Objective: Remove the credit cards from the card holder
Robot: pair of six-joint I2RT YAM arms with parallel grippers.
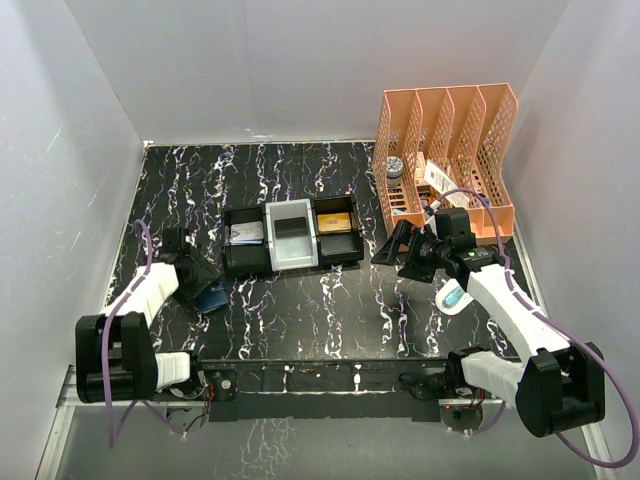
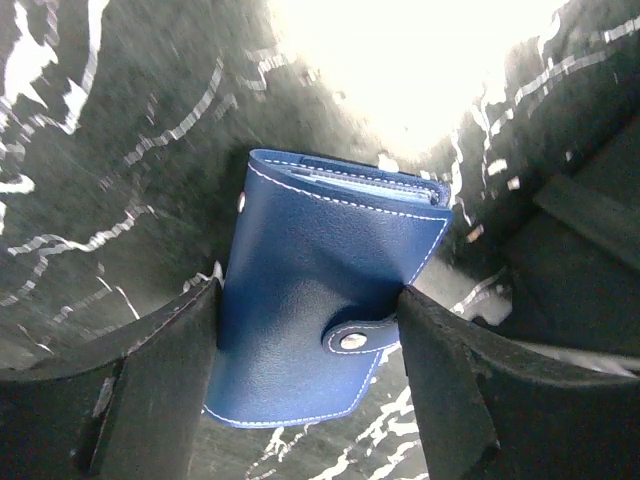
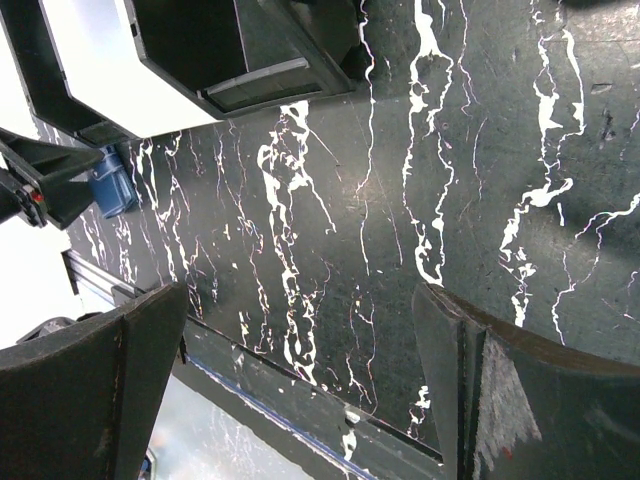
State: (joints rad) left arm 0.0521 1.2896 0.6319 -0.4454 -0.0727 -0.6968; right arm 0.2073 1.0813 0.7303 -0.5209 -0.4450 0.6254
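The card holder (image 2: 320, 300) lies on the black, white-veined table (image 1: 330, 310), in its left part, well apart from the arms' bases and a short way in front of the compartment tray's (image 1: 290, 262) left end. It is folded shut, with the snap tab (image 2: 360, 335) fastened over its right edge. Thin pale layers (image 2: 350, 185) show in its mouth at the far end. Whether they are cards or lining I cannot tell.

The left gripper (image 2: 308, 290) is down over the holder and grasps it. One finger (image 2: 160, 380) lies along the holder's left long edge, and the other (image 2: 450, 380) meets the right edge just by the snap tab. The near half of the holder sits between the fingers and the far half reaches out past their tips. From above, the blue of the holder peeks out beside the left gripper's dark fingers.

The tray holds a flat grey card-like piece (image 1: 246, 233) in its left compartment and a tan block (image 1: 335, 222) in its right one.

The right gripper (image 3: 300, 300) hangs spread wide over bare table, just right of the tray and well apart from the holder. Nothing is between its fingers. An orange file rack (image 1: 450, 130) stands behind it at the far right.
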